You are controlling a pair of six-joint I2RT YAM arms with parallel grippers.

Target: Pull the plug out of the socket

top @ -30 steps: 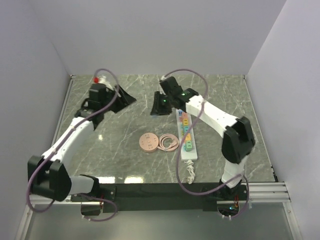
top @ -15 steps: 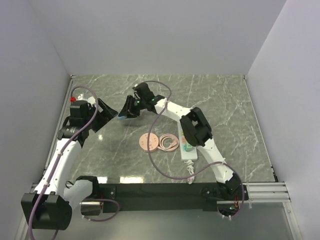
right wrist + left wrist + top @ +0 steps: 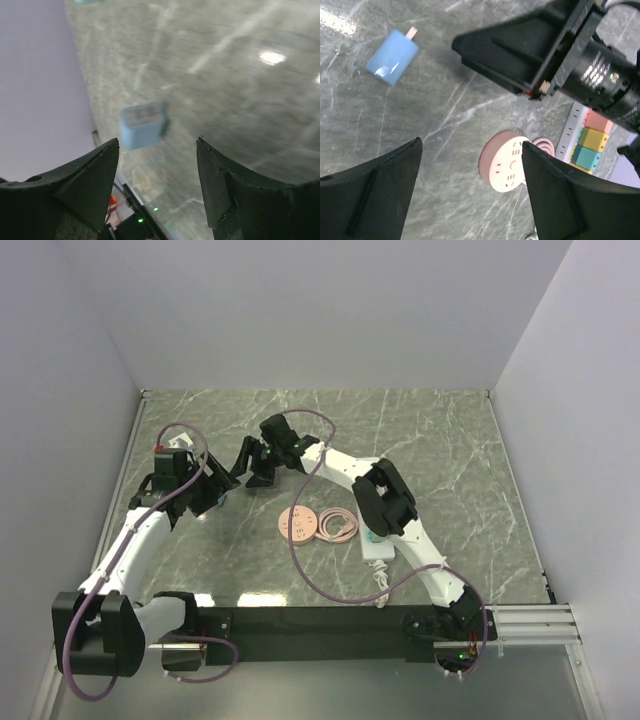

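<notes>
Pale-blue plug (image 3: 392, 56) lies loose on the grey marble tabletop (image 3: 440, 450), off the socket (image 3: 378, 545) and in no grip. Half a second ago the right jaws carried it at their tips. Now they are spread wide and empty, and the right wrist view shows the plug blurred in the gap beyond the two fingers, touching neither. A second ago those jaws were at the far end of the socket. The right arm (image 3: 345, 465) now reaches left across the strip and hides most of it from the top, leaving only the near end and the short white cord (image 3: 380, 585) showing. The left arm (image 3: 140, 540) has stayed on the left side, and the left jaws sit just beside the right jaws, tips facing. The left jaws are also wide apart and hold nothing. In the left wrist view the plug is ahead and up-left of the left jaws, apart from them. The socket lies on the right half of the tabletop, well apart from both pairs of jaws, with pink, yellow and teal outlets showing. A pink disc (image 3: 297, 524) and a pink coil (image 3: 337, 524) lie between the jaws and the socket, just left of the strip.
</notes>
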